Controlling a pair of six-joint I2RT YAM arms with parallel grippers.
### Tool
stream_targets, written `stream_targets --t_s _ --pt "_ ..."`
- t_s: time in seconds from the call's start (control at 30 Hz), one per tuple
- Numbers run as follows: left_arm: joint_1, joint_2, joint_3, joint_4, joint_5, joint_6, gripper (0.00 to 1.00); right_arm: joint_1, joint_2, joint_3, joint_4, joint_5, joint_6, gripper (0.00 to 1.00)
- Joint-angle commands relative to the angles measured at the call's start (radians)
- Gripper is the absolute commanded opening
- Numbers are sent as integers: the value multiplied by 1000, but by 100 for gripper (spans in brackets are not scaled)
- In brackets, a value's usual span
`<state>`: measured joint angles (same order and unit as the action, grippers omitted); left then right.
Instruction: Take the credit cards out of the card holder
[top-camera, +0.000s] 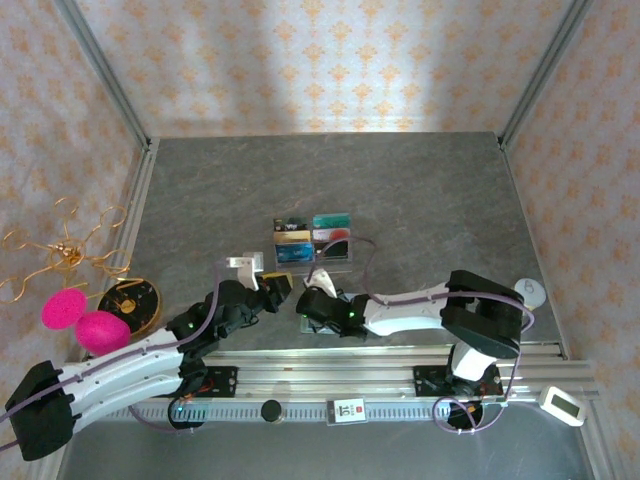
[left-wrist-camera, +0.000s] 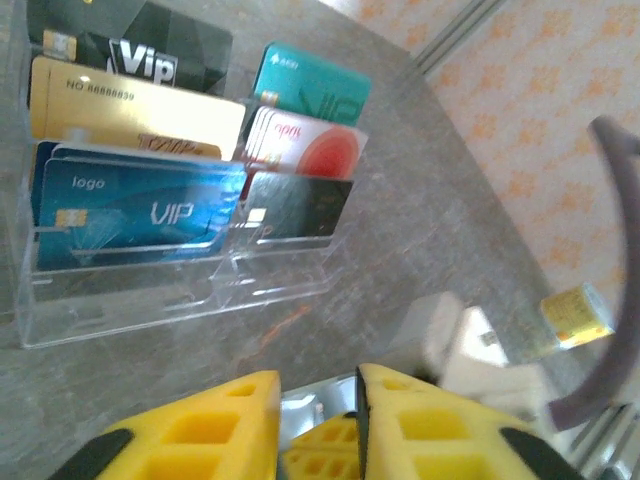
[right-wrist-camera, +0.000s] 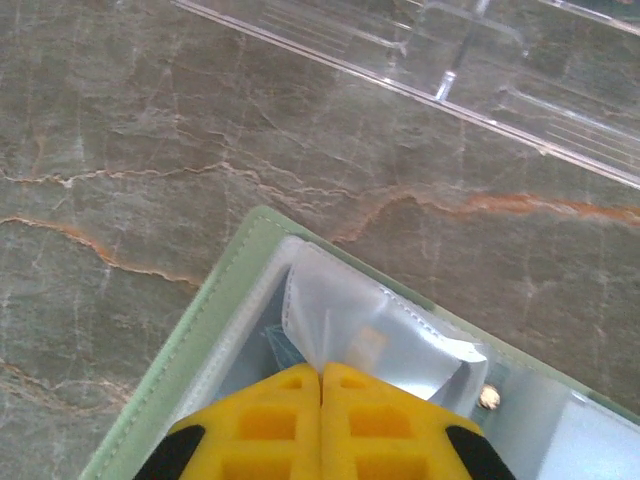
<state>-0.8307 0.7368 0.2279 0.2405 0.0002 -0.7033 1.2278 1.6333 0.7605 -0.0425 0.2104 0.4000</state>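
Near bench (top-camera: 420, 200) front edge, mid: open holder (right-wrist-camera: 192, 335) lies right under R hand (right-wrist-camera: 320, 372), nearer than L hand (left-wrist-camera: 318, 385). R is pinched shut at its clear pocket (right-wrist-camera: 400, 340). L: small gap, can't tell grip. Tray (left-wrist-camera: 180, 290) just beyond.

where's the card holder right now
In the right wrist view the card holder lies open on the table, bottom centre, its clear pocket pinched by the right pincer; the clear card tray sits just beyond it.

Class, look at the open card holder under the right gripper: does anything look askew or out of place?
Yes: one clear pocket of the card holder is crumpled upward, pinched in the shut right gripper, not lying flat.
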Motion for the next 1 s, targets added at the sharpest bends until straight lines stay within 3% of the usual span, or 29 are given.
stream_targets --t_s 0.0,0.13,0.33,0.53,0.57,0.7,0.97 --pt "4 53 -32 49 61 -23 15 1 -75 -67 104 4 34 0" --pt "-3 161 -52 142 135 -40 0 0 -122 -128 222 -37 52 0" --pt "-33 309 -43 262 189 -44 0 -1 -135 -163 276 -57 88 0" --pt "-49 446 12 239 207 -41 0 0 -184 -219 341 -55 117 1" --pt "-51 462 17 232 208 -41 0 -1 -193 -228 348 -54 123 3" --pt "-63 522 47 225 230 -31 0 1 -266 -283 389 -34 164 34" --pt "-123 654 183 207 298 5 3 1 -549 -403 284 69 265 39"
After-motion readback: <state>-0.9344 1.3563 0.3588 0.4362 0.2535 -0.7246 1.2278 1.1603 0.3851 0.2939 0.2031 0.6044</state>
